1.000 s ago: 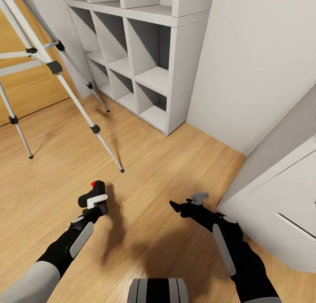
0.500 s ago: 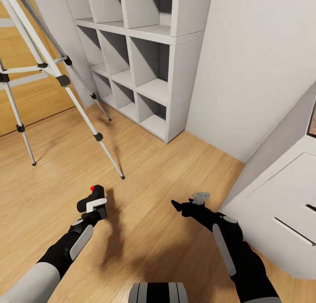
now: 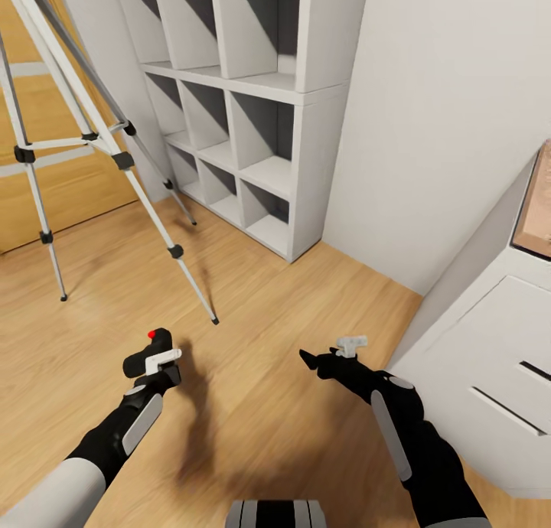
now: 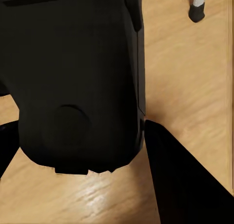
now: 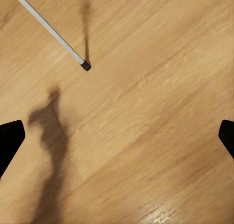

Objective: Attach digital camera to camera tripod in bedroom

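The digital camera, small and black with a red button on top, sits in my left gripper, which is shut on it low over the wood floor. In the left wrist view the digital camera looms between the dark fingers. The camera tripod stands at the far left, silver legs spread; its head is out of view. One foot rests just beyond the camera. My right gripper hovers open over the floor, holding nothing; its fingertips are wide apart, with a tripod foot ahead.
A white cube shelf stands against the pale grey wall behind the tripod. A white drawer cabinet stands close at my right. A wooden door is at the far left. Bare floor lies between the arms.
The whole picture has shifted, so the head camera moved: shelf and tripod sit lower in view. My left gripper with the camera has drifted slightly left. The right gripper has held still.
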{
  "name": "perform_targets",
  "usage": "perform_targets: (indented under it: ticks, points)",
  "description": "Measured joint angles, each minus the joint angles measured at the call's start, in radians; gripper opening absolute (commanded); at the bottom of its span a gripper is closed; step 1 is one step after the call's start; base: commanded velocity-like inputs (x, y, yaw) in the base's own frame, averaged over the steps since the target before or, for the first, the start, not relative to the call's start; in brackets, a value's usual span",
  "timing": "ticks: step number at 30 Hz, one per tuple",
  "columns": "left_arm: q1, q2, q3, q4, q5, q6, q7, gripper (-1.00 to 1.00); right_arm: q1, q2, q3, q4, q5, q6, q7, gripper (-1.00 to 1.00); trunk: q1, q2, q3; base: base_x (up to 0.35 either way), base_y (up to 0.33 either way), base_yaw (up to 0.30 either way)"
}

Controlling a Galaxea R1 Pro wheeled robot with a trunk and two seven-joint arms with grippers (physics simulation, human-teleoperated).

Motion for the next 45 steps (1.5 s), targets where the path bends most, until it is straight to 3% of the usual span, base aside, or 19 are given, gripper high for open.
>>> perform_targets:
  ticks: [17,26,45]
  points:
    - [0.0,-0.001,-0.001,0.011,0.0,-0.001,0.005,-1.0,0.0,0.001,0.002,0.007,-0.011,-0.014,0.012,1.0,-0.008,0.004,0.066,0.0,0.0,0.0]
    - [0.0,-0.001,-0.001,0.015,0.001,-0.002,0.0,-1.0,0.0,0.005,-0.015,0.006,-0.013,-0.008,-0.031,1.0,-0.012,0.006,0.101,0.0,0.0,0.0]
    - [0.0,-0.001,-0.001,0.015,0.001,-0.001,0.001,-1.0,0.0,0.008,-0.017,-0.001,-0.007,-0.011,-0.044,1.0,-0.02,0.011,0.174,0.0,0.0,0.0]
